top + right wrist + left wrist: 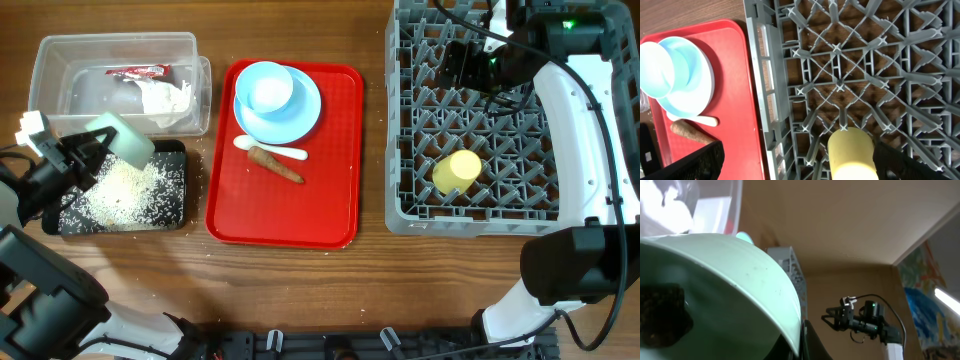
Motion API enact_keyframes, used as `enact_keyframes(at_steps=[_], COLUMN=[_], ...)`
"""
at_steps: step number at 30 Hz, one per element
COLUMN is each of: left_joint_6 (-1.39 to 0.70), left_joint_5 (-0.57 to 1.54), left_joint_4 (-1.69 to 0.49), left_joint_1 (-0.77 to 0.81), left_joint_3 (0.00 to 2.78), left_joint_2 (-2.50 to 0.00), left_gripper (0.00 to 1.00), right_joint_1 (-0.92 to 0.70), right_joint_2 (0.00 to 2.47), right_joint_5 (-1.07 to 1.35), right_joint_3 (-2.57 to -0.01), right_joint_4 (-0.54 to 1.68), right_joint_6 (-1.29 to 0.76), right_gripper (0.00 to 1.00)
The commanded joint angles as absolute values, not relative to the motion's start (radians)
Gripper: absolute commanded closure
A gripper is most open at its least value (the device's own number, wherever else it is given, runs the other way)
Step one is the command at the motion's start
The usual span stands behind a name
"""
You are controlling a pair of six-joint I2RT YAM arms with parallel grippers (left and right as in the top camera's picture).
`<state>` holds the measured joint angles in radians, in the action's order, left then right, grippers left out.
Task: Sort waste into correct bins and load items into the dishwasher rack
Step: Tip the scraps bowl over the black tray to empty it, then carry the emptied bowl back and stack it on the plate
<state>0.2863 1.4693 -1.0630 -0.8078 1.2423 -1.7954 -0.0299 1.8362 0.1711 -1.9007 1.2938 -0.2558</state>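
My left gripper (97, 148) is shut on the rim of a pale teal bowl (125, 140), held tilted over the black tray (176, 214), which holds white crumbs (125, 190). In the left wrist view the bowl (730, 290) fills much of the left half, with a dark brown lump (660, 315) against it. The clear tub (45, 60) holds the red-and-white wrapper (140, 72) and white napkin (168, 100). The blue plate (300, 120), a second bowl (268, 88), white spoon (275, 150) and brown sausage stick (277, 165) sit on the red tray (335, 200). My right gripper (462, 62) is open and empty above the grey rack (400, 130). The yellow cup (457, 170) lies in the rack.
The right wrist view shows the rack's pegs (865, 60), the cup (850, 155) below my open right gripper (800, 167), and the red tray (735, 100) with plate (697, 95) and sausage (690, 132). Scattered crumbs lie on the wood beside the black tray.
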Motion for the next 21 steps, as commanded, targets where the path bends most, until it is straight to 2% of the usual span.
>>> enact_keyframes(at_steps=[1,9,16,18,21], left_joint_6=[0.308,0.307,0.223,0.223,0.148], left_joint_5=[1.568,1.546,1.497,1.379,1.076], left_joint_4=[-1.029,-0.923,-0.955,-0.994,-0.992], left_joint_1=[-0.825,-0.828,-0.798,-0.729,-0.542], left_joint_3=[1.236,1.236,1.271,1.305,1.317], left_joint_2=[-1.801,-1.801,-1.749,-1.651,-1.497], left_gripper=[0.96,0.96,0.96,0.96,0.96], right_joint_1=[-0.034,-0.034,-0.034,-0.034,-0.034], right_joint_2=[1.809,1.809,1.809,1.809,1.809], right_joint_5=[0.158,0.158,0.158,0.158,0.158], right_joint_3=[-1.924,-1.924,-1.924,-1.924,-1.924], right_joint_4=[1.288,1.289,1.291,1.291,1.291], right_joint_6=[-0.239,-0.239,-0.246,-0.246,-0.246], right_gripper=[0.04,0.04,0.04,0.04,0.04])
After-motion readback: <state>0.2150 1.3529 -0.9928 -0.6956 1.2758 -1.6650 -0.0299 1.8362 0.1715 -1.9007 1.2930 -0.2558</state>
